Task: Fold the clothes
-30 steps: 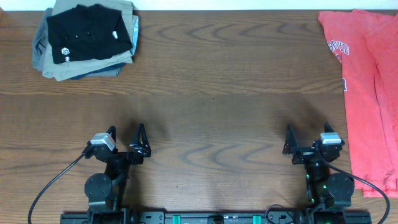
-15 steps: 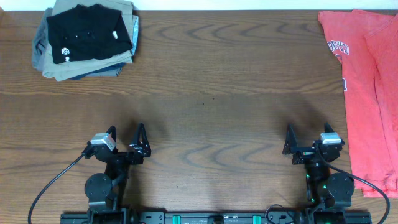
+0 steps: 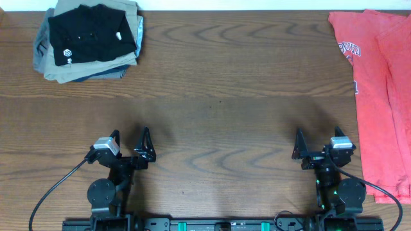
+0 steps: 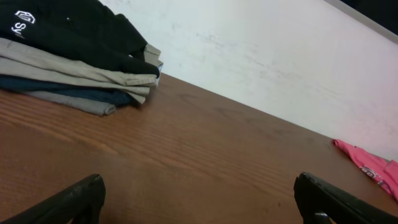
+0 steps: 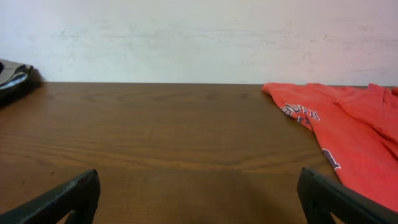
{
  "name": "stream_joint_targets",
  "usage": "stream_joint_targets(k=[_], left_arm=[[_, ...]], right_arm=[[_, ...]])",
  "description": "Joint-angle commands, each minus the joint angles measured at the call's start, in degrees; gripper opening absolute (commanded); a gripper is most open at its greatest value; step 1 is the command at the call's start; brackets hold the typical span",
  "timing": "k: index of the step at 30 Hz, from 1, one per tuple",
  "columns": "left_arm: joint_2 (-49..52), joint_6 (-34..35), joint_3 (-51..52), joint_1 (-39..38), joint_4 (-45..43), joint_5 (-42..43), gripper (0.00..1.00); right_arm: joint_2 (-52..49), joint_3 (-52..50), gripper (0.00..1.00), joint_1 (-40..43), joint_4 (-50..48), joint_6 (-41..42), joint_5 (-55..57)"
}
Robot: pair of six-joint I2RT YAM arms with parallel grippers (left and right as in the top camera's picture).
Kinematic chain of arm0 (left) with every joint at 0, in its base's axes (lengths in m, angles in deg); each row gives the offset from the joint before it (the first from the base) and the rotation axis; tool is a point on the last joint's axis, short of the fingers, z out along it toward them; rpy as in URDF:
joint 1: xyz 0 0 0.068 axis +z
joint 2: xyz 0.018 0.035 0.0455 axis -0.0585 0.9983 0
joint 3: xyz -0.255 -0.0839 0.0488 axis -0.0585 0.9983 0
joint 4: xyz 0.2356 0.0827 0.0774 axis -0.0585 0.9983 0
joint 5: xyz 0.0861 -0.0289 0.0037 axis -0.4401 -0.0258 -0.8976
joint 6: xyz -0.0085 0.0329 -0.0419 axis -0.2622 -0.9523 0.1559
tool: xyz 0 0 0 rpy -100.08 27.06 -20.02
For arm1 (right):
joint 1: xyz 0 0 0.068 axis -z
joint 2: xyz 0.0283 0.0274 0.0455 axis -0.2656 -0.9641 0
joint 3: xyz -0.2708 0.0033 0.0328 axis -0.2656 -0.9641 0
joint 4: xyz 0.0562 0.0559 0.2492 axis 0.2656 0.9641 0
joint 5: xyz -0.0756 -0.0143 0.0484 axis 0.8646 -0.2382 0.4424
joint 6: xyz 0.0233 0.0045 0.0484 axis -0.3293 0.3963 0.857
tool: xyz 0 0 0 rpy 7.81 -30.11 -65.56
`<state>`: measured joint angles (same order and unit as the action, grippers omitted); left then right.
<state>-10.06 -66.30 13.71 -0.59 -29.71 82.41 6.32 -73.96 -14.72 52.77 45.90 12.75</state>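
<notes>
The clothes (image 3: pixel 379 96), a coral-red T-shirt with white lettering, lie spread along the table's right edge and run partly out of the overhead view. In the right wrist view the clothes (image 5: pixel 348 130) lie ahead to the right, and in the left wrist view only a corner of the clothes (image 4: pixel 373 168) shows far right. My left gripper (image 3: pixel 131 135) hovers above the table near the front edge, open, nothing between its fingers (image 4: pixel 81 196). My right gripper (image 3: pixel 318 136) is open too, left of the shirt and apart from it, with bare wood between its fingers (image 5: pixel 329 193).
A stack of folded garments (image 3: pixel 90 38), black shirt on top of khaki and grey ones, sits at the back left corner; it also shows as the stack (image 4: pixel 74 50) in the left wrist view. A white wall (image 5: pixel 199 37) stands behind the wooden table (image 3: pixel 218 96).
</notes>
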Motion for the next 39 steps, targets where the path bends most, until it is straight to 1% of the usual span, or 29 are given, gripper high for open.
stream_joint_targets(k=[1, 31, 34, 36, 38, 39], left_arm=[[-0.3, -0.7, 0.8, -0.3, 2.2, 0.4, 0.98], [-0.3, -0.7, 0.8, -0.3, 2.2, 0.4, 0.98], [-0.3, -0.7, 0.8, -0.3, 2.2, 0.4, 0.98], [-0.3, -0.7, 0.8, -0.3, 2.2, 0.4, 0.98], [-0.3, -0.7, 0.8, -0.3, 2.2, 0.4, 0.98], [-0.3, -0.7, 0.8, -0.3, 2.2, 0.4, 0.98]], right_arm=[[0.4, -0.1, 0.99, 1.0, 0.1, -0.9, -0.1], [0.4, -0.1, 0.99, 0.9, -0.2, -0.3, -0.3], [0.4, -0.1, 0.99, 0.8, -0.4, 5.9, -4.4], [0.4, -0.1, 0.99, 0.7, -0.9, 15.1, -10.4], [0.4, -0.1, 0.99, 0.7, -1.2, 27.3, -18.1], [0.4, -0.1, 0.99, 0.7, -1.3, 32.0, -21.2]])
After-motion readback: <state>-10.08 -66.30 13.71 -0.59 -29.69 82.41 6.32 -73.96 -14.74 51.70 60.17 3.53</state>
